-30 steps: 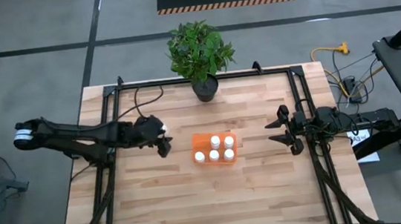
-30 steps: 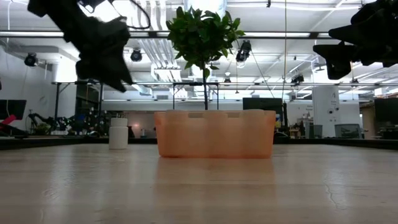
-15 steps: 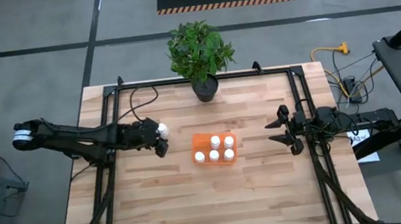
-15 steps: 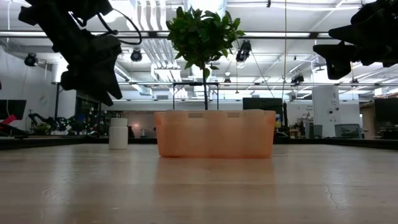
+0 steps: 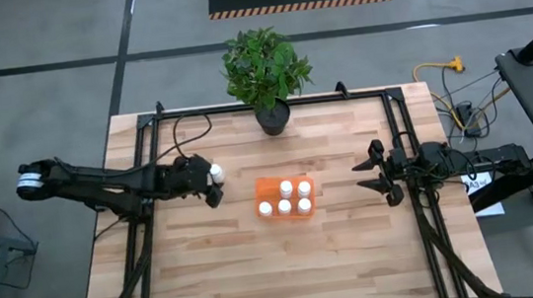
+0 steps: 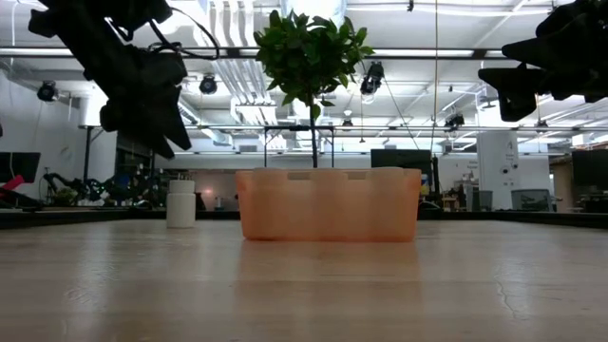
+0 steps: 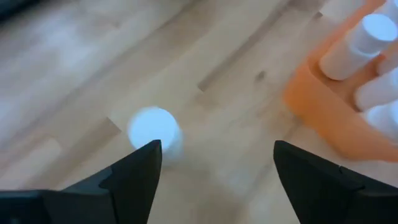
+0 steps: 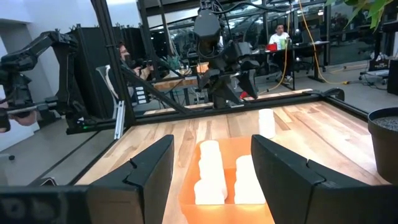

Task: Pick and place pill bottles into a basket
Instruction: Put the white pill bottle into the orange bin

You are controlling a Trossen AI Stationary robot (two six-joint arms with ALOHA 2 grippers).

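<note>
High view: wooden bench (image 5: 259,269) carrying an orange basket (image 5: 263,186) near its centre, with five pill bottles (image 5: 287,189) standing inside. One lone bottle (image 5: 216,173) stands on the bench beside the basket, on the left arm's side. Left pincer (image 5: 213,186) hangs just beside this bottle. Right pincer (image 5: 375,172) waits well apart, over the opposite bench edge, fingers spread. Potted plant (image 5: 263,70) at the far edge.

Low view: lone bottle (image 6: 180,204) upright on the bench, apart from the basket (image 6: 328,204). Left pincer (image 6: 152,109) above the bottle, not touching it.

Left wrist view: both fingers (image 7: 134,180) released, spread wide, grasping nothing; bottle cap (image 7: 153,128) shows between them, below. Basket (image 7: 323,121) with bottles nearby.

Right wrist view: fingers (image 8: 149,168) spread, empty; basket (image 8: 227,180) ahead, lone bottle (image 8: 267,122) beyond it.
</note>
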